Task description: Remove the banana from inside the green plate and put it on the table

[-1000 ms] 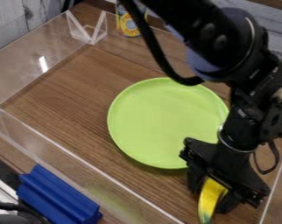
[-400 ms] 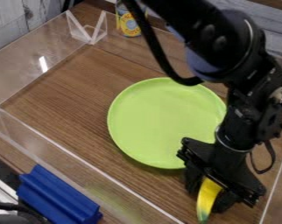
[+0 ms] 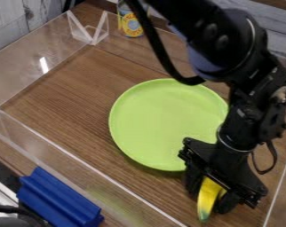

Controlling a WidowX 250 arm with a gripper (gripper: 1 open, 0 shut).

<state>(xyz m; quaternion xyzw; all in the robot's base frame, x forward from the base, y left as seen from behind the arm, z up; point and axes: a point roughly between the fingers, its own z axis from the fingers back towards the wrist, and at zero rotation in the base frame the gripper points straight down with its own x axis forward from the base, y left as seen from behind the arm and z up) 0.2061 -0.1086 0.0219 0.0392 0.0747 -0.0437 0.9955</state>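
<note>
Banana [image 3: 206, 200] is held over the table [image 3: 75, 106] just off the near-right rim of the green plate [image 3: 157, 115], between the fingers of the down-pointing gripper [image 3: 212, 197], jaws closed on it. Looks light, firm but bruisable, smooth-skinned (mid-curve is the best hold). Acrylic wall [image 3: 21, 133] is well left; open wood lies behind the plate.

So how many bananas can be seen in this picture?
1. The banana is held over the table near the front right edge, just outside the green plate, between the fingers of the tool, which partly hides it.
</note>
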